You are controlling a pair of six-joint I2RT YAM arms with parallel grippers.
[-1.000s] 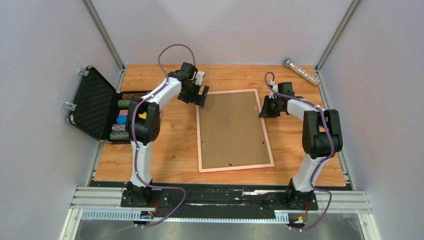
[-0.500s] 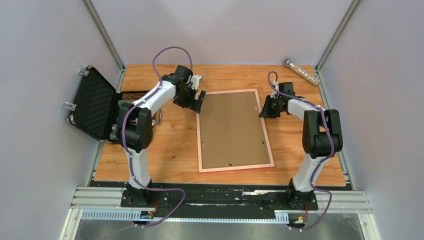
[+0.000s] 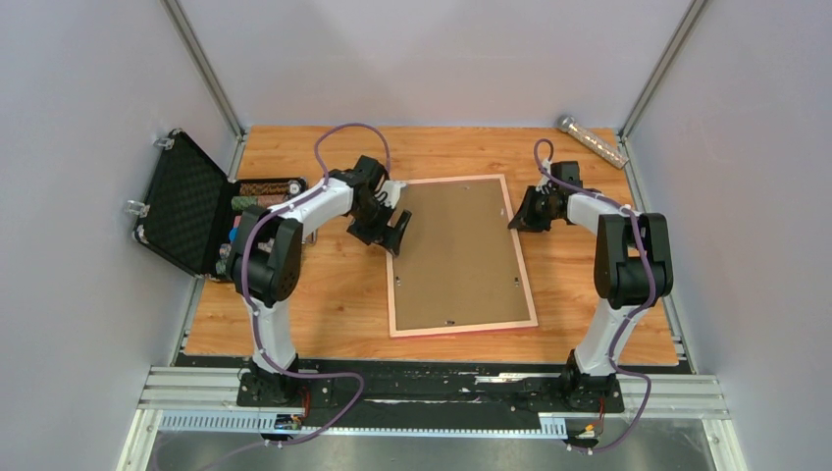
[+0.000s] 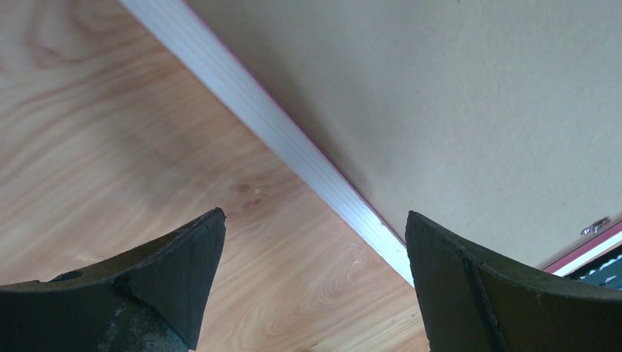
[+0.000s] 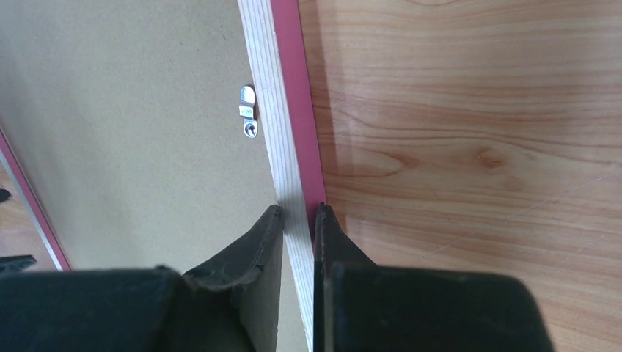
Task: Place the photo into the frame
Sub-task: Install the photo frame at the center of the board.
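The frame (image 3: 461, 330) lies face down on the table, its pale rails around a plain brown backing board (image 3: 456, 255). The photo is not in view. My left gripper (image 3: 394, 228) is open and empty, low over the frame's left rail about halfway along. In the left wrist view the rail (image 4: 293, 147) runs between the spread fingers of the left gripper (image 4: 315, 215). My right gripper (image 3: 517, 218) is shut on the frame's right rail near the far corner. In the right wrist view the right gripper (image 5: 297, 209) pinches the rail (image 5: 275, 132).
An open black case (image 3: 186, 201) with stacks of poker chips (image 3: 240, 257) stands at the left edge. A shiny tube (image 3: 592, 140) lies at the back right corner. A small metal clip (image 5: 249, 111) sits on the backing board by the right rail.
My left gripper has moved from the frame's far left corner toward me and down along the left rail. The right gripper has stayed clamped on the right rail.
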